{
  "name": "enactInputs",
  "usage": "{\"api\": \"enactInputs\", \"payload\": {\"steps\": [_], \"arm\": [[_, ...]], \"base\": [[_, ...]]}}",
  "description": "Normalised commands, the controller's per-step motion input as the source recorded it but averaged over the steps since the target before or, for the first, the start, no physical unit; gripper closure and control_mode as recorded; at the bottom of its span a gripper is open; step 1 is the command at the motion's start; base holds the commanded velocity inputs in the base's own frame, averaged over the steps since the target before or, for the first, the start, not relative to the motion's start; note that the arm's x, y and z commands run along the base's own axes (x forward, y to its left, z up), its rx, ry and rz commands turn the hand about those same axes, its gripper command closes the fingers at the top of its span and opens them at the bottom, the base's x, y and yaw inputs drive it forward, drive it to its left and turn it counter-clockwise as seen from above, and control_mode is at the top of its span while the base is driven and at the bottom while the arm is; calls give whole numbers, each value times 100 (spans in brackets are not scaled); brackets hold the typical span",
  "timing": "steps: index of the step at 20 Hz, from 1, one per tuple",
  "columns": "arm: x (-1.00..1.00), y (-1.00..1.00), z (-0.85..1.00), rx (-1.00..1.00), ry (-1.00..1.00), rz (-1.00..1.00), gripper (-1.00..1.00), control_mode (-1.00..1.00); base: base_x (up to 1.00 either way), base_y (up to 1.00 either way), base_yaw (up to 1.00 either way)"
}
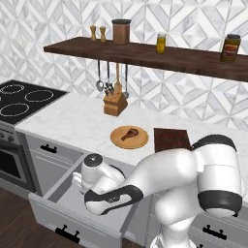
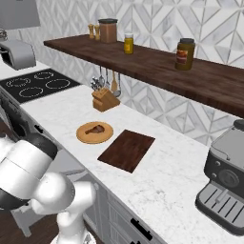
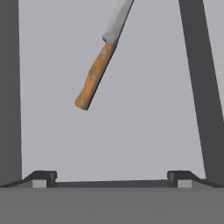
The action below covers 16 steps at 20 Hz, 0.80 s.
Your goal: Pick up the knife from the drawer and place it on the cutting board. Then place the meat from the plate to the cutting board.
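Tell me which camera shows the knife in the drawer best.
The hand view: the knife lies flat on the grey drawer floor, wooden handle fully visible, blade running off the top edge. In the left base view the arm covers the open drawer; the right base view gives nothing of the knife.

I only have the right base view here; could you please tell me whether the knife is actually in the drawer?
Observer: Yes, the hand view shows the knife lying flat on the drawer floor.
Operator: Is the gripper holding it?
Observer: No, the gripper is open, with the knife apart from its fingertips.
Operator: Which end is nearer?
Observer: The wooden handle; the blade points away.
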Motion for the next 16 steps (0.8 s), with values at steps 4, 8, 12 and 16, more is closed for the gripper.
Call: {"api": "enactInputs", "payload": {"steps": [4,8,12,16], "arm": [[5,-9,16,-13,0,-23,-100,-100],[27,0,7,-6,0,-22,-100,-100],[35,-32,94,1,21,-13,-100,-100],[15,-19,16,-1,14,-6,-100,-100]], "base": [[0,0,0],[0,0,0],[0,0,0],[0,0,0]]}}
